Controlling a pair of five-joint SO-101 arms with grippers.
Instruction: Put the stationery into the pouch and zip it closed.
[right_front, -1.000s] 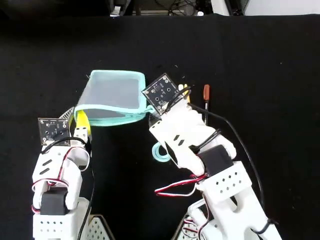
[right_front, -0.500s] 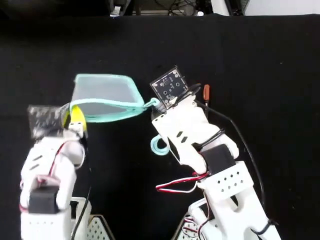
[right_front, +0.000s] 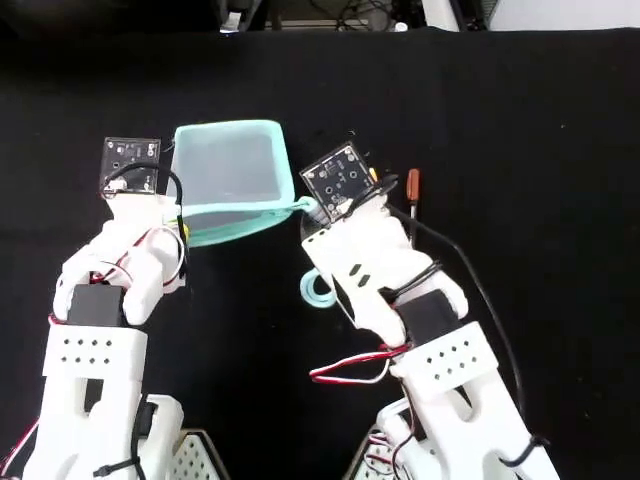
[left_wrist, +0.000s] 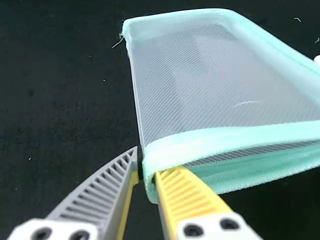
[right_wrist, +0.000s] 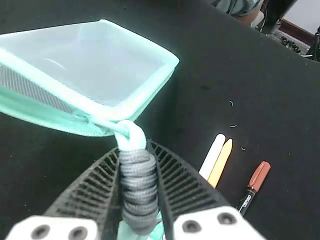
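We've got one teal mesh pouch (right_front: 228, 170) held up above the black table (right_front: 540, 130), strung between the two arms, its mouth edge running side to side and facing them. That mouth looks open to us, two lips with a dark gap between. The left gripper (left_wrist: 147, 167) is pinched onto the pouch's near corner, grey and yellow fingers tight against the zip edge. The right gripper (right_wrist: 135, 147) is clamped on the grey pull cord (right_wrist: 136, 185) at the far end of the zip, one teal loop (right_front: 318, 290) hanging under it.

Now the stationery, three pieces: one white stick (right_wrist: 212, 156), one orange stick (right_wrist: 221, 162) touching it, and one brown-capped pen (right_wrist: 254, 181) just beside them. They lie beyond the right gripper, away from the pouch, long axes pointing away from the arms, across the line of the mouth. The right arm is clearly nearer, but we reckon the left has to let go first
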